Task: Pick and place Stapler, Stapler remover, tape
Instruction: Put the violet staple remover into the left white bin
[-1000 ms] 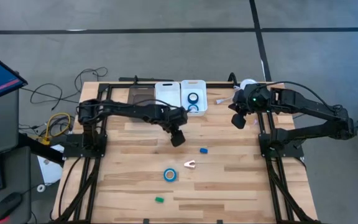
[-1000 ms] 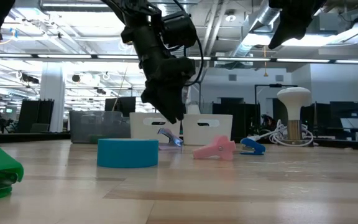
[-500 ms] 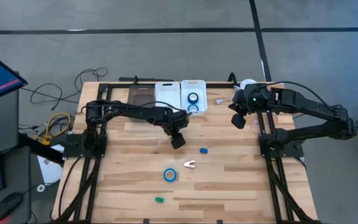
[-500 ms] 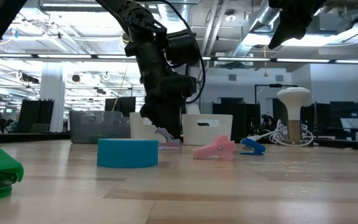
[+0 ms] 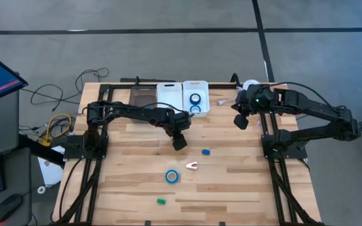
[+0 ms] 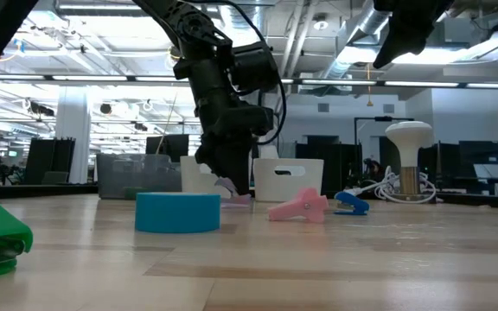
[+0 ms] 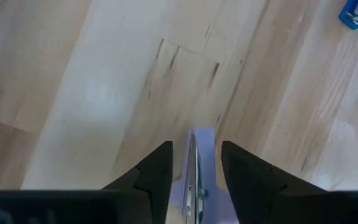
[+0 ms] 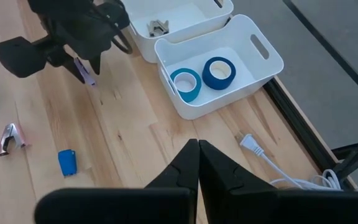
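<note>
My left gripper (image 5: 180,142) is low over the middle of the table, closing on a small lilac stapler (image 7: 197,163) that also shows under it in the low view (image 6: 235,193). One blue tape roll (image 5: 171,176) lies flat on the table nearer the near edge. A pink-and-white staple remover (image 5: 192,166) and a small blue stapler (image 5: 206,151) lie to its right. A green stapler (image 5: 161,202) lies near the near edge. Two more tape rolls (image 8: 202,77) lie in a white bin (image 8: 261,48). My right gripper (image 5: 241,120) is shut and waits, raised, over the table's right far part. My left gripper has the lilac stapler's body (image 7: 199,149) between its two open fingers (image 7: 159,169), not yet pinched, one on each long side. The fingers come from above, pointing down, and lie along it. The stapler's front end sticks out past the fingertips, and its lower edge (image 6: 240,199) is down at the table top.
Two white bins (image 5: 170,94) stand side by side at the far edge; the left one holds a staple remover (image 8: 159,26). A white plug and cable (image 8: 253,146) lie right of the bins. Bare wood spreads left of my left gripper and along the table's near right part.
My left gripper has come down toward the table onto the lilac stapler, mostly in the first half second, and has since kept nearly still. The stapler has stayed low at the table top.
</note>
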`<state>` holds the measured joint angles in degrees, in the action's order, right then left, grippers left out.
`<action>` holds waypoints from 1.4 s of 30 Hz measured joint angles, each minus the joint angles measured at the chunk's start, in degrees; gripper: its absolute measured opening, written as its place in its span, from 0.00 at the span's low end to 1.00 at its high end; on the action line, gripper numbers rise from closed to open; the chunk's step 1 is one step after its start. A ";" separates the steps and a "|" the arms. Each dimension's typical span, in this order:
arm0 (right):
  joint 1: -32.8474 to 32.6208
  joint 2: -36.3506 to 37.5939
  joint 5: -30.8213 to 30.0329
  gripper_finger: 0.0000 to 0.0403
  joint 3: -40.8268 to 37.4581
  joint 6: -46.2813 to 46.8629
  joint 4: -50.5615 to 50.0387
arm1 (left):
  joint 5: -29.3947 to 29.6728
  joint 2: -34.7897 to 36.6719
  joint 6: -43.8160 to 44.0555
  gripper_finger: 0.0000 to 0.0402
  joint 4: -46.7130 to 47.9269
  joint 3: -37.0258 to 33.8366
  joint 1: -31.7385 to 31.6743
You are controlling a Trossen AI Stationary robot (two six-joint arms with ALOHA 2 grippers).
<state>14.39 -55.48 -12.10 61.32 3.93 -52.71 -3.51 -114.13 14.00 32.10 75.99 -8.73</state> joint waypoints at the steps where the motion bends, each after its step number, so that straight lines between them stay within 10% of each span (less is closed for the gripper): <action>1: 0.00 0.00 0.00 0.00 0.00 0.00 0.00 | 0.00 0.00 0.00 0.30 -0.02 0.00 -0.02; 17: 0.00 0.00 0.00 0.00 0.00 -0.01 -0.22 | 0.04 0.02 -0.02 0.06 -0.19 0.04 -0.02; 32: 0.01 0.00 -0.01 0.00 0.00 -0.95 -0.32 | 0.55 2.46 -0.22 0.02 -2.93 1.09 -0.02; 42: 0.02 0.02 -0.02 0.00 0.00 -0.93 -0.63 | 11.93 14.23 -2.58 0.02 -4.76 1.22 -1.13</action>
<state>14.41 -55.46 -12.12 61.32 3.00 -53.34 8.42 -99.90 11.42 27.34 77.21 -9.86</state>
